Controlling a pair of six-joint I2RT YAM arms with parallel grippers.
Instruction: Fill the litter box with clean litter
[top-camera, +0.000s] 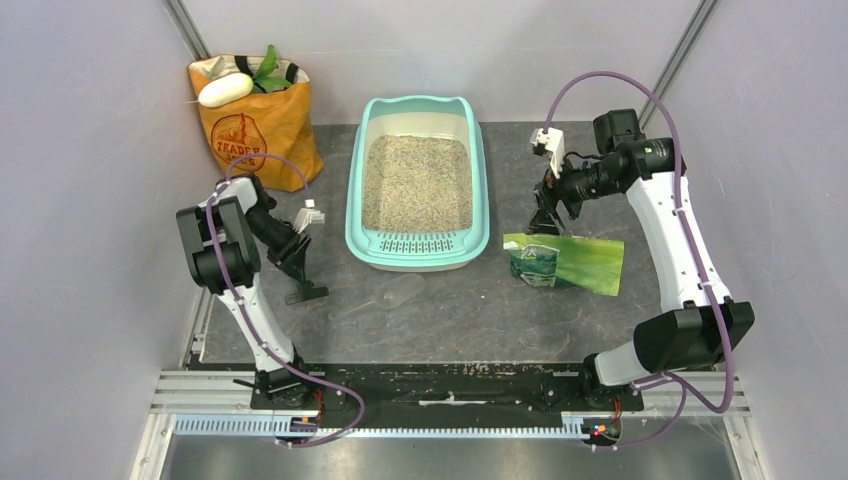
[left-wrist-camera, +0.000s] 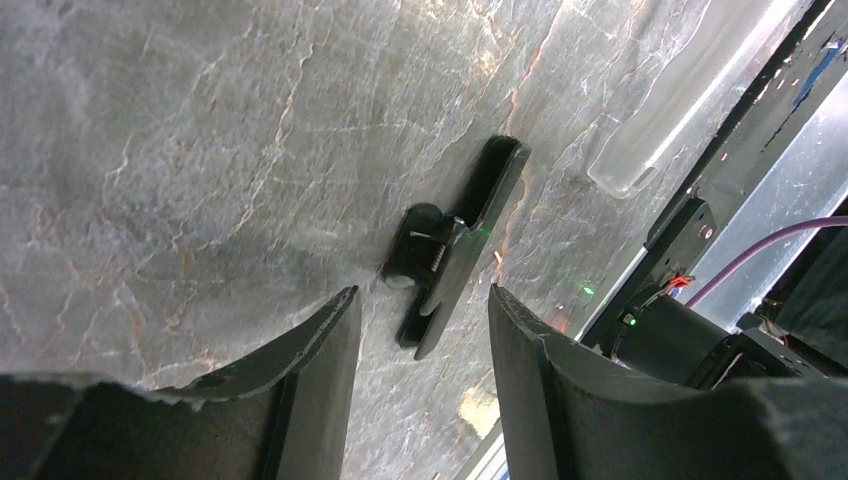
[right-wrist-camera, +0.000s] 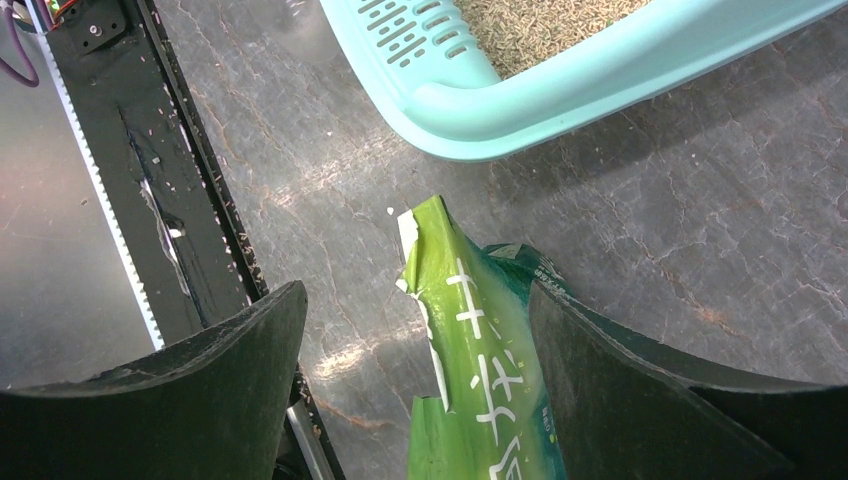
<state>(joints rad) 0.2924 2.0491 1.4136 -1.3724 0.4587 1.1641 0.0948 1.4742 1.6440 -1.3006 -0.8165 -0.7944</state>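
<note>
Hovering my left gripper (left-wrist-camera: 422, 300) half-open just short of the black clip (left-wrist-camera: 455, 250), right gripper (right-wrist-camera: 418, 292) wide over the green bag (right-wrist-camera: 470, 400), probably because clean litter (top-camera: 417, 180) fills the litter box (top-camera: 355, 200).

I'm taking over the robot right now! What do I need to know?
Left gripper: open, above a small black clip lying on the table.
Right gripper: open wide over one end of the green printed plastic bag, gripping nothing.
The mint-teal plastic litter box sits mid-table, and the bag lies flat to its right.
Done: beige granular litter covers the box floor.
Left: probably only tidying, since the bag looks emptied.
</note>
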